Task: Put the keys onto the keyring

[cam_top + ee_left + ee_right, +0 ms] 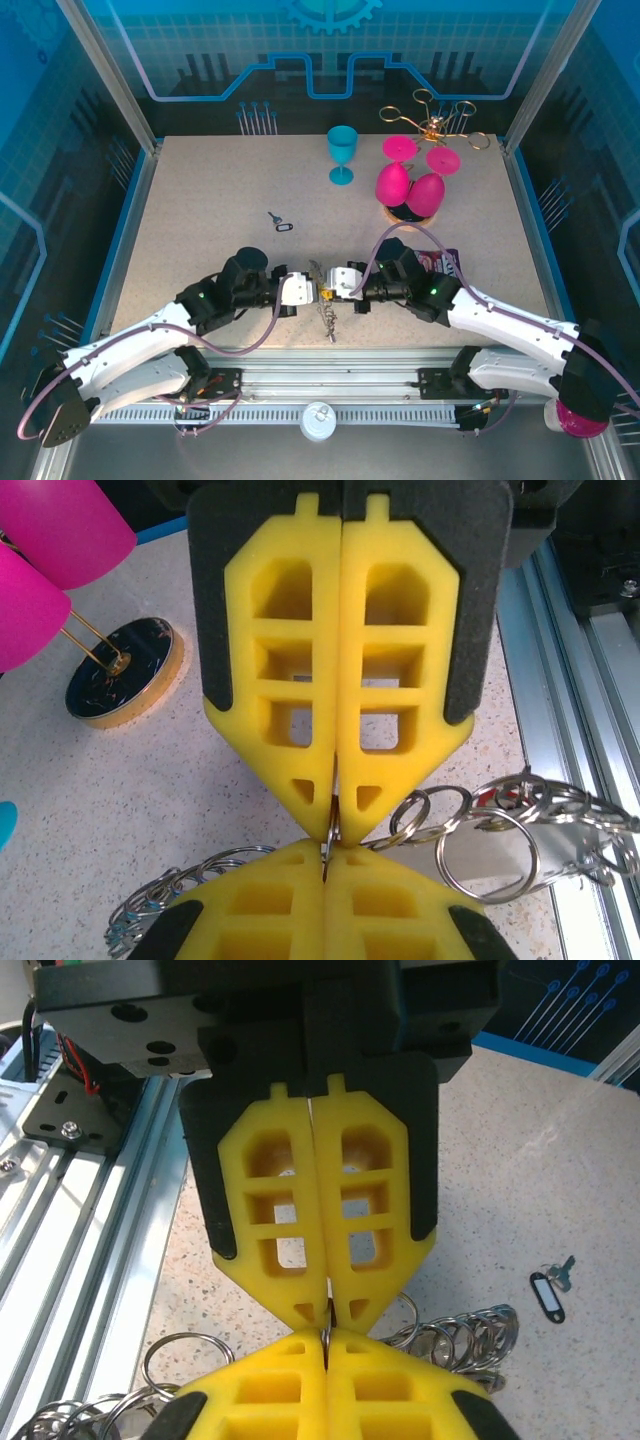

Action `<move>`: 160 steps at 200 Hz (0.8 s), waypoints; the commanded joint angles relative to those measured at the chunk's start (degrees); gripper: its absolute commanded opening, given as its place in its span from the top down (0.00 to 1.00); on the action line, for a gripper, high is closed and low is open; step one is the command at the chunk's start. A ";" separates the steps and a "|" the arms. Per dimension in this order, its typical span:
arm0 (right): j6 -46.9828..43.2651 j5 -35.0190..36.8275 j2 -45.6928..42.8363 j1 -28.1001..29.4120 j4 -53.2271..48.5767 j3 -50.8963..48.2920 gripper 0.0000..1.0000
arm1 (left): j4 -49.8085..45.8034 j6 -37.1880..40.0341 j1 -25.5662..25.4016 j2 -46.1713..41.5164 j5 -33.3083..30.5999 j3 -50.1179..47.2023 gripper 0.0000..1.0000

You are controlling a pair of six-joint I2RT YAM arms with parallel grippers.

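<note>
Left wrist view: pressing the left fingers fully together and pinching one thin link of the keyring at their tips. Meeting them tip to tip with the right fingers, likewise squeezing closed on seemingly the same link, with no gap showing along either seam. Leaving the rest of the keyring drooping to both sides of the pinch, one bunch of loops trailing toward the metal rail, the other hanging above the speckled worktop. Working well above the near edge of the worktop, midway between the two arms, going by the top external view. Leaving one key with a dark tag lying on the worktop, well apart from the pinch on the far side, not yet threaded.

Judging the step in hand as steadying or parting a link between two grips. For doing it well, probably: holding both pinches firm, easing apart gently rather than tugging, guarding against thin smooth wire slipping out of soft foam, and letting go with one side only when going for the key. Also steering clear of the pink goblets farther back.
</note>
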 commanded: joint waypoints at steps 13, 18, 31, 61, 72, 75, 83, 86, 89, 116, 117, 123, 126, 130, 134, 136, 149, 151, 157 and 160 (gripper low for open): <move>0.25 0.10 -0.58 0.56 2.31 -0.16 1.00 | 2.75 -0.60 -0.35 -1.46 1.66 2.63 0.97; 0.69 -0.22 -0.90 0.38 2.67 -0.46 1.00 | 3.16 -0.95 -0.27 -1.76 1.21 2.23 0.92; 2.42 -1.81 -1.70 -0.62 4.13 -1.26 1.00 | 4.40 -1.99 -0.06 -2.85 0.44 0.40 0.84; 6.09 -6.29 -3.15 -2.76 7.05 -2.73 1.00 | 9.50 -6.61 0.63 -5.82 -0.70 -5.55 0.71; 7.27 -7.57 -3.50 -3.25 8.14 -3.23 1.00 | 12.55 -9.36 0.64 -6.66 -0.73 -7.73 0.69; 7.59 -7.94 -3.56 -3.34 8.40 -3.31 1.00 | 13.56 -10.24 0.63 -6.80 -0.65 -8.25 0.68; 8.36 -8.76 -3.73 -3.80 9.36 -3.69 1.00 | 16.23 -12.33 0.62 -6.90 -0.39 -9.68 0.68; 8.65 -9.07 -3.83 -3.85 9.69 -3.90 1.00 | 17.14 -12.97 0.59 -6.89 -0.22 -10.11 0.68; 8.88 -9.30 -3.87 -3.97 9.99 -4.01 1.00 | 17.87 -13.63 0.62 -6.89 -0.08 -10.49 0.68; 10.46 -11.14 -4.14 -4.45 11.61 -4.66 1.00 | 23.69 -17.00 0.60 -6.49 1.27 -13.08 0.67; 10.50 -11.18 -4.14 -4.44 11.68 -4.70 1.00 | 23.76 -17.04 0.58 -6.43 1.36 -13.11 0.67; 10.75 -11.44 -4.22 -4.43 12.11 -4.87 1.00 | 24.14 -17.32 0.61 -6.29 1.66 -13.18 0.67; 10.99 -11.55 -4.23 -4.45 12.30 -4.89 1.00 | 24.22 -17.41 0.58 -6.14 1.86 -13.16 0.68; 11.16 -11.70 -4.23 -4.55 12.58 -5.00 1.00 | 24.18 -17.57 0.58 -5.98 2.10 -13.22 0.68; 11.36 -11.75 -4.29 -4.52 12.90 -5.13 1.00 | 24.31 -17.72 0.57 -5.86 2.30 -13.26 0.68; 11.40 -11.80 -4.31 -4.54 13.01 -5.15 1.00 | 24.45 -17.83 0.59 -5.82 2.40 -13.29 0.69; 12.02 -11.93 -4.23 -4.51 13.86 -5.35 1.00 | 25.37 -18.46 0.63 -5.65 3.09 -13.49 0.70; 12.09 -11.93 -4.23 -4.56 13.99 -5.36 1.00 | 25.44 -18.52 0.64 -5.55 3.19 -13.56 0.70; 12.29 -11.93 -4.16 -4.54 14.35 -5.45 1.00 | 25.75 -18.64 0.62 -5.42 3.45 -13.60 0.70; 12.37 -12.01 -4.14 -4.56 14.44 -5.45 1.00 | 25.84 -18.65 0.65 -5.35 3.55 -13.58 0.70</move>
